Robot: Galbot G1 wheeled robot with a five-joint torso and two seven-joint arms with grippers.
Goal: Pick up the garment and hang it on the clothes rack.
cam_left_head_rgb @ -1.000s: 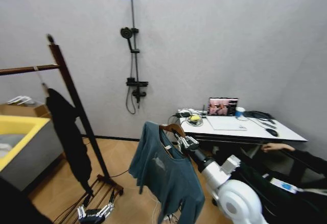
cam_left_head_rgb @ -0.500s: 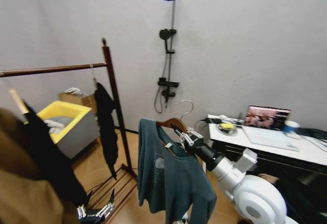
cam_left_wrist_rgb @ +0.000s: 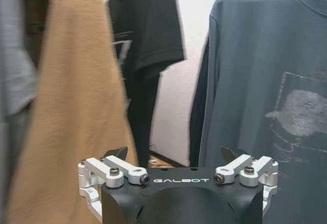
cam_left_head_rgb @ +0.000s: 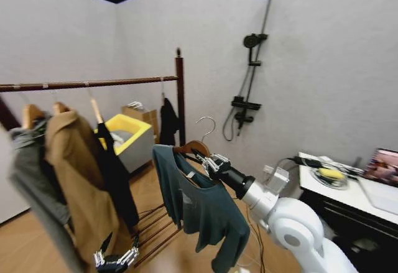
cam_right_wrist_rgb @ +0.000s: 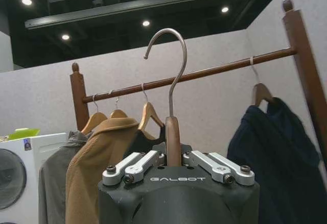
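The dark teal long-sleeved sweatshirt (cam_left_head_rgb: 199,208) hangs in the air on its wooden hanger (cam_left_head_rgb: 193,148) with a metal hook, off the dark reddish-brown wooden clothes rack (cam_left_head_rgb: 180,96) and just beside its right upright. The right end effector (cam_left_head_rgb: 210,161) pinches the hanger's neck. On the rack's bar hangs a long tan coat (cam_left_head_rgb: 78,180). The left end effector (cam_left_head_rgb: 115,261) hangs low near the rack's slatted base, fingers spread.

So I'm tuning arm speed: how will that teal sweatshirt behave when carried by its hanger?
Likely floppy: the garment drapes in soft folds, sleeves dangling. It may swing, since the right tool grips just the wooden hanger. Its metal hook looks rigid.
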